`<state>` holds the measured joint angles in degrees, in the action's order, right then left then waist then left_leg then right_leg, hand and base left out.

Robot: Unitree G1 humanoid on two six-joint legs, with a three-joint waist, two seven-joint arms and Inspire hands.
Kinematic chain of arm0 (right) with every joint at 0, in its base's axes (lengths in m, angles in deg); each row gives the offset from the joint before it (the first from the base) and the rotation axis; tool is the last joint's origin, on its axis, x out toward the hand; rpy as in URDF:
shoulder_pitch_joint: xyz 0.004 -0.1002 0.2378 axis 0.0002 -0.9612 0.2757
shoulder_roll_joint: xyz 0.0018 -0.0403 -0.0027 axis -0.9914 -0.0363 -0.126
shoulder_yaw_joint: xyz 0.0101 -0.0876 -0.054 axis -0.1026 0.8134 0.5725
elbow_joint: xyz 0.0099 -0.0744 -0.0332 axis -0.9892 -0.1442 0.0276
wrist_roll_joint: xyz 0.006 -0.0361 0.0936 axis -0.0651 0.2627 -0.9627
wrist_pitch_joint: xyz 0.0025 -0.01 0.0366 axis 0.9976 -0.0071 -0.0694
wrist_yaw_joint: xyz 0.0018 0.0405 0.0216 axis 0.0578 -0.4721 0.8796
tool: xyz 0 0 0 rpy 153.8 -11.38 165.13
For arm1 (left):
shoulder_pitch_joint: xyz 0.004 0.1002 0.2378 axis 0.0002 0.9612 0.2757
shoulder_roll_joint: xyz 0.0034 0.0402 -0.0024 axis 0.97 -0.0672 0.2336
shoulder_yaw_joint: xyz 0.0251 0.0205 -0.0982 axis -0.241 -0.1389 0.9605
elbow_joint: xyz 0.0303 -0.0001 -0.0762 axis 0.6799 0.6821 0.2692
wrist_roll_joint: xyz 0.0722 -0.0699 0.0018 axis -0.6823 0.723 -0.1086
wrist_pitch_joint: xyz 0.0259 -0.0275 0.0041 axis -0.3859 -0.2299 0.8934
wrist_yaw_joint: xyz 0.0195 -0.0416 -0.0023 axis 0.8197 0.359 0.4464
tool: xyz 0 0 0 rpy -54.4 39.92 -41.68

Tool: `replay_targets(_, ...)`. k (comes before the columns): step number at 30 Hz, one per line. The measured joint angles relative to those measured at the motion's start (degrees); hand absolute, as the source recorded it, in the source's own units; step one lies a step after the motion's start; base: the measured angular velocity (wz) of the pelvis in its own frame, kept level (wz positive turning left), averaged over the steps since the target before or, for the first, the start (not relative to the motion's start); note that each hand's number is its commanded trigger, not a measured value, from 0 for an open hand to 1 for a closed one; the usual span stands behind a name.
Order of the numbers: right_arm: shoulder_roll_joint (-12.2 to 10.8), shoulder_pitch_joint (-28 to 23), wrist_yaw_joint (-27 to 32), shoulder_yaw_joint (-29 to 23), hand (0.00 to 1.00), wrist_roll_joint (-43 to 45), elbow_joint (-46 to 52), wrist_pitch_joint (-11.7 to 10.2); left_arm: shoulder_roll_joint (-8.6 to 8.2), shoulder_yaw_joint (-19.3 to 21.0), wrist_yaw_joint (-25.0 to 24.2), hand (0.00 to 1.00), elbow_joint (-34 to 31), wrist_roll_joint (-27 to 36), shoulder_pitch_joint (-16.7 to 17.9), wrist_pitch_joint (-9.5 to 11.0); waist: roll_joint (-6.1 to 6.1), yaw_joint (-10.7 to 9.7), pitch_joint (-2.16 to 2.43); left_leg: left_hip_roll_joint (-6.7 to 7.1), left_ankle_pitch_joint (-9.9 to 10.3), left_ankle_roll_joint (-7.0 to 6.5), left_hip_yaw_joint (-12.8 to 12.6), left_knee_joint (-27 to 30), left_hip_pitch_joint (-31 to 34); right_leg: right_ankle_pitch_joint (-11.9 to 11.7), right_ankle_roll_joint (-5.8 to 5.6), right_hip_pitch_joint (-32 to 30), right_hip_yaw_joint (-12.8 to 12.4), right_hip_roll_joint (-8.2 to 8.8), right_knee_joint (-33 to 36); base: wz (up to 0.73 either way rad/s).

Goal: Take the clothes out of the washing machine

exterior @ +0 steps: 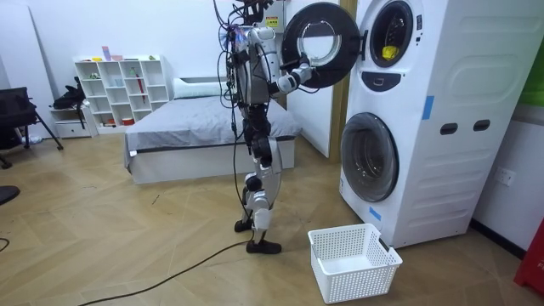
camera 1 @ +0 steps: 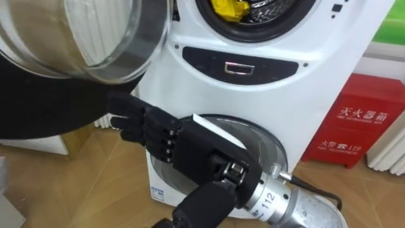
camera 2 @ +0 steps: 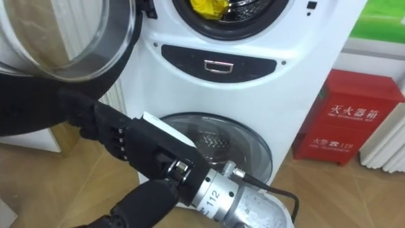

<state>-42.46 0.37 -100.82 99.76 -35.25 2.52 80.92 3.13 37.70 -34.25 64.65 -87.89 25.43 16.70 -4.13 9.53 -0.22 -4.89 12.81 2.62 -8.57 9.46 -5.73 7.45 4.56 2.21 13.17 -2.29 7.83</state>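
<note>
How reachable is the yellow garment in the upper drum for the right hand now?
Probably yes. The upper door is swung wide open, leaving the yellow garment uncovered. The right hand is low, at the door's lower rim, with nothing between it and the garment; it would need to lift.

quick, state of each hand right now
left robot hand: cannot be told
right robot hand: open, fingers at the door edge
</note>
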Motion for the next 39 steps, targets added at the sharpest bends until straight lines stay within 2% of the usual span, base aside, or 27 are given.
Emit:
replay_targets(7, 0.8, 0.0, 4.9, -12.6, 0.0, 0.8, 4.1, -0.1, -0.59, 3.3, -0.2, 0.0, -1.2, -0.6, 2.1, 0.0, 0.4, -3.9, -0.12, 0.4, 0.0, -0.01, 0.8, 0.1, -0.4, 0.4, -0.49, 0.9, 0.9, 0.45, -0.1, 0.09)
replay_targets(10, 0.8, 0.0, 5.8, -15.3, 0.0, 0.8, 5.0, -0.2, -0.61, 4.1, -0.4, 0.0, -1.0, -1.1, 2.3, 0.0, 0.54, -4.8, -0.05, 0.42, 0.0, -0.01, 0.7, 0.1, -0.5, 0.4, -0.5, 0.9, 0.8, 0.48, -0.1, -0.04)
replay_targets(16, 1.0, 0.0, 9.0, -16.9, 0.0, 1.8, 5.0, -0.3, -0.93, 4.2, -0.4, 0.0, -1.7, -1.5, 2.2, 0.2, 0.98, -5.3, 0.13, 0.4, 0.0, -0.01, 0.8, 0.1, -0.5, 0.4, -0.5, 0.9, 1.0, 0.47, -0.1, 0.0)
replay_targets(21, 2.1, 0.0, 11.5, -16.8, 0.0, 2.5, 2.7, -0.3, -0.93, 3.9, -0.1, 0.0, -1.7, -1.4, 2.5, 0.0, 0.88, -5.2, 0.18, 0.32, 0.0, -0.01, 0.8, 0.0, -0.9, 0.4, -0.5, 1.3, 1.0, 0.41, 0.0, 0.0)
replay_targets(22, 2.5, 0.0, 12.4, -16.8, 0.0, 2.8, 2.1, -0.2, -0.93, 4.0, 0.0, 0.0, -1.7, -1.5, 2.6, 0.0, 0.67, -4.9, 0.31, 0.32, 0.0, -0.01, 0.8, 0.0, -1.0, 0.4, -0.5, 1.3, 1.0, 0.43, 0.0, 0.0)
replay_targets(26, 2.8, 1.6, 14.2, -16.7, 0.0, 3.7, -0.8, -0.2, -0.94, 4.3, 0.0, 0.0, -0.6, -1.5, 2.6, -0.3, 0.64, -4.2, 0.05, 0.28, 0.0, -0.01, 0.5, 0.0, -2.0, 0.6, -0.45, 1.8, 0.4, 0.44, 0.7, -0.06)
replay_targets(29, 2.5, 4.2, 15.8, -16.7, 0.0, 7.2, -2.9, -0.1, -0.83, 5.9, 0.2, 0.0, 0.6, -1.6, 2.0, -1.1, -0.34, -4.2, -0.3, 0.23, 0.0, -0.01, 0.8, 0.9, -1.9, 1.0, -0.09, 1.8, 0.4, 0.46, 1.4, 0.04)
replay_targets(30, 2.5, 5.3, 16.5, -16.7, 0.0, 8.4, -3.8, -0.1, -0.51, 5.8, 0.4, 0.0, 0.5, -1.7, 1.9, -1.3, -0.87, -4.1, -0.8, 0.27, 0.2, -0.01, 0.8, 2.7, -1.4, 1.9, -0.02, 1.5, 0.4, 0.78, 2.7, 0.14)
replay_targets(31, 2.6, 6.2, 17.1, -16.8, 0.0, 9.8, -4.7, -0.1, -0.44, 5.9, 0.7, 0.0, 0.5, -2.5, 1.8, -1.4, -1.56, -4.0, -0.58, 0.13, 0.9, 0.13, 0.8, 5.4, -0.3, 3.2, 0.09, 0.9, 0.4, 0.93, 4.2, 0.13)
replay_targets(32, 2.6, 6.9, 17.5, -16.8, 0.0, 10.3, -5.3, -0.1, -0.44, 5.9, 1.0, 0.0, 0.6, -2.8, 1.7, -1.4, -1.76, -3.9, -0.57, -0.14, 1.5, 0.38, 0.8, 7.3, 0.3, 3.9, 0.22, 0.6, 0.4, 0.98, 5.3, 0.05)
replay_targets(33, 2.6, 8.0, 18.5, -16.8, 0.0, 11.0, -6.8, -0.4, -0.38, 5.8, 1.2, 0.0, 0.8, -2.8, 1.7, -1.5, -1.9, -3.0, -0.66, -0.75, 2.7, 0.53, 0.9, 12.3, 2.1, 5.3, 0.74, 0.6, 0.4, 0.88, 6.8, 0.0)
replay_targets(34, 2.6, 8.8, 19.4, -16.7, 0.0, 11.6, -8.9, -0.7, -0.24, 5.8, 1.2, 0.0, 1.2, -2.8, 1.6, -1.8, -2.24, -2.2, -0.68, -1.45, 3.0, 0.55, 0.8, 19.0, 4.5, 6.4, 1.03, 0.4, 0.3, 0.99, 8.3, -0.06)
replay_targets(35, 2.6, 9.3, 19.9, -16.7, 0.0, 12.1, -9.9, -0.7, -0.26, 5.8, 1.2, 0.0, 1.1, -2.8, 1.6, -2.0, -2.21, -1.5, -0.69, -1.84, 3.0, 0.55, 0.9, 22.2, 5.7, 6.8, 1.44, 0.3, 0.2, 0.96, 9.1, -0.08)
replay_targets(36, 2.6, 10.3, 21.1, -16.7, 0.0, 12.6, -11.3, -0.7, -0.37, 5.8, 1.2, 0.0, 0.9, -2.8, 1.6, -2.3, -1.51, -0.9, -0.84, -3.08, 2.9, 0.53, 1.2, 27.9, 8.3, 7.4, 1.93, 0.7, 0.1, 0.33, 10.1, -0.12)
replay_targets(37, 2.6, 10.8, 22.5, -16.3, 0.0, 12.8, -12.3, -0.7, -0.36, 5.8, 1.2, 0.0, 0.8, -2.8, 2.1, -2.6, -0.92, -0.1, -0.54, -4.01, 2.6, 0.29, 1.3, 32.3, 10.2, 7.8, 2.14, 1.1, -0.2, -0.11, 11.0, -0.08)
replay_targets(38, 2.6, 10.8, 23.2, -16.0, 0.0, 12.8, -12.3, -0.7, -0.32, 5.8, 1.2, 0.0, 0.8, -2.7, 2.3, -2.7, -0.88, 0.0, -0.54, -4.17, 2.7, 0.29, 1.3, 33.3, 10.9, 8.1, 2.34, 1.3, -0.4, -0.16, 11.2, 0.0)
replay_targets(39, 2.6, 10.9, 24.0, -15.8, 0.0, 12.8, -12.4, -0.7, -0.39, 5.8, 1.2, 0.0, 0.7, -2.8, 2.4, -3.3, -0.92, 0.0, -0.55, -3.86, 3.0, 0.27, 1.3, 32.0, 12.7, 8.2, 2.52, 1.5, -0.3, -0.09, 11.0, 0.0)
